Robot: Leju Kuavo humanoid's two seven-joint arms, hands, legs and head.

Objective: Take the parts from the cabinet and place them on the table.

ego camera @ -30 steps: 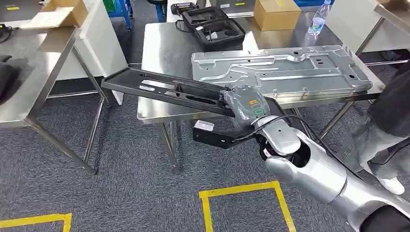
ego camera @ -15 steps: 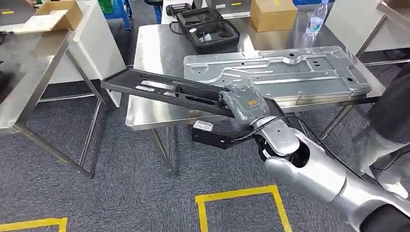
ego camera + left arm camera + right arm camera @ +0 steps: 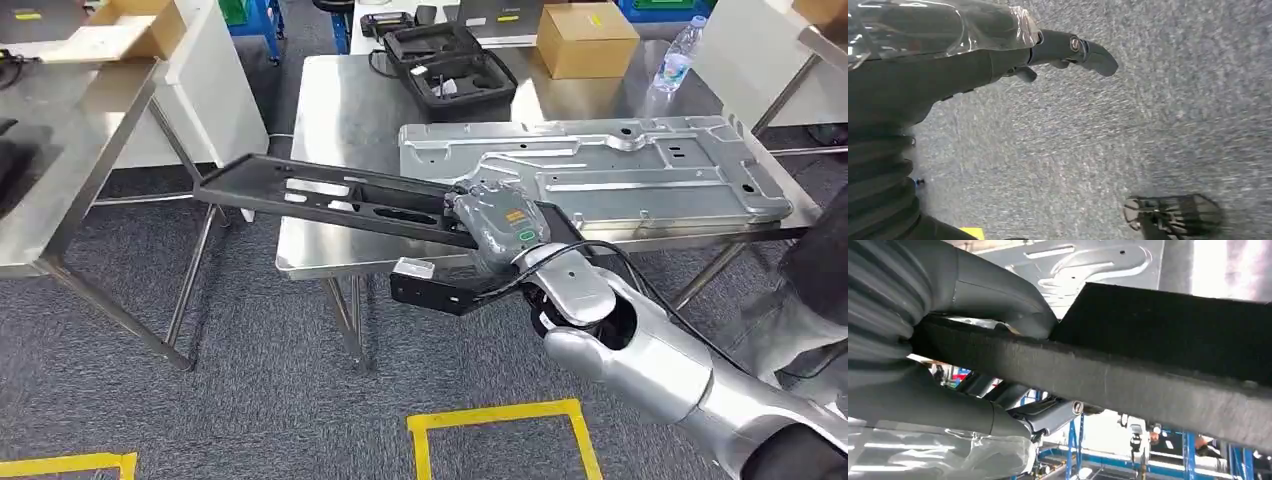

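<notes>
right hand (image 3: 497, 222): grips the long black part (image 3: 330, 194) at one end; the part passes between thumb and fingers (image 3: 1048, 415) in the right wrist view, so the hand holds it firmly.
black part: flat slotted black bracket, held roughly level, slightly tilted. Far end juts out past the near-left corner of the tabletop (image 3: 340, 110), over the gap to the neighbouring table (image 3: 60, 130). The held end is above the tabletop's front edge. Cannot tell whether it touches the tabletop.
silver part: large stamped sheet-metal panel (image 3: 600, 165) lying flat on the same tabletop, just beyond the right hand; its right end reaches the table's right edge.
left hand (image 3: 998, 55): hangs above grey carpet (image 3: 1148, 125), nothing in it; thumb and one dark finger stick out apart.
right arm (image 3: 640, 350): silver, comes in from the lower right, cable looped at the wrist.
tabletop, far side: open black tool case (image 3: 450, 60), cardboard box (image 3: 585, 38), water bottle (image 3: 676, 62), all well apart from the black part.
neighbouring table: steel, carries another cardboard box (image 3: 120, 30) at its back.
floor: yellow tape square (image 3: 500, 440) on the carpet in front of the table.
person: dark sleeve and grey trouser leg (image 3: 800, 290) at the right edge, near the table's right end.
</notes>
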